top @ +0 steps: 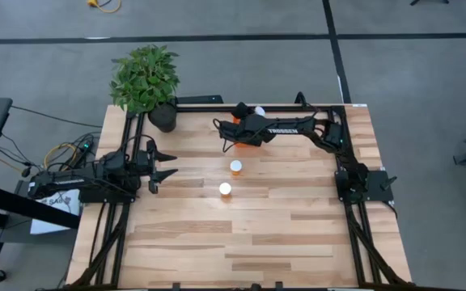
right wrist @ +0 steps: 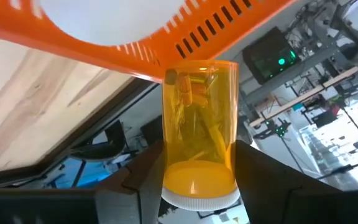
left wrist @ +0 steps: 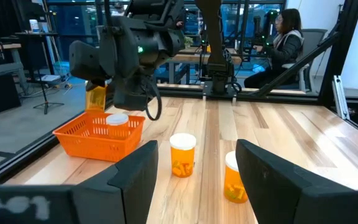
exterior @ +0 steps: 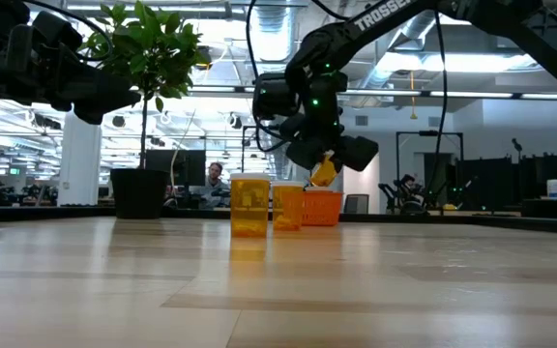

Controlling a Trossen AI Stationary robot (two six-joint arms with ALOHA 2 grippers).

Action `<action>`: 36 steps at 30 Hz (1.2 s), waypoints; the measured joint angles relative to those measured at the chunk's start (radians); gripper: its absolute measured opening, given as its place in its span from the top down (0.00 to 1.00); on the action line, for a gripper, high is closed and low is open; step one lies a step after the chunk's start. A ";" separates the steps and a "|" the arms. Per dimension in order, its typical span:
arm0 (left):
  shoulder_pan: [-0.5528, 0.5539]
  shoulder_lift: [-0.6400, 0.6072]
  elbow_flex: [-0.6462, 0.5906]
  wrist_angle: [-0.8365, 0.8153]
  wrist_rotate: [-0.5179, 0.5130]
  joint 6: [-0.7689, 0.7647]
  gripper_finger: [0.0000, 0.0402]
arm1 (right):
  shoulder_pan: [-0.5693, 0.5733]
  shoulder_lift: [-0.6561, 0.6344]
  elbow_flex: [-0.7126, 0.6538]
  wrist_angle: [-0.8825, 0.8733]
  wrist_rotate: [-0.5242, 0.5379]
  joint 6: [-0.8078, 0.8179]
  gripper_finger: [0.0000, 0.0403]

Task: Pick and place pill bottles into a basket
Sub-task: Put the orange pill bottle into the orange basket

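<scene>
Right claw (right wrist: 197, 171) clamped on an amber bottle (right wrist: 199, 130), white cap up, over the orange basket (left wrist: 101, 134), two bottles (top: 230, 178) at its 6 o'clock, left claw (top: 167, 162) wide.

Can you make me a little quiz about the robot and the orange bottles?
1. True or false: the right gripper holds a pill bottle.
2. How many bottles stand on the bare table?
3. Where does a white cap already lie: A) basket, B) plant pot?

Key: 1 true, above the basket. 2 two. 3 A. The left gripper waits, jaws open.
</scene>
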 joint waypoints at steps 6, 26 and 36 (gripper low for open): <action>0.000 0.000 0.000 0.000 0.000 0.000 0.48 | 0.000 0.016 0.000 -0.019 -0.004 -0.005 0.58; 0.000 0.000 0.000 0.000 0.000 0.000 0.48 | -0.002 0.035 0.000 -0.003 -0.031 -0.057 0.58; 0.000 0.000 0.000 0.000 0.000 0.000 0.48 | -0.002 0.035 0.000 0.015 -0.031 -0.071 0.53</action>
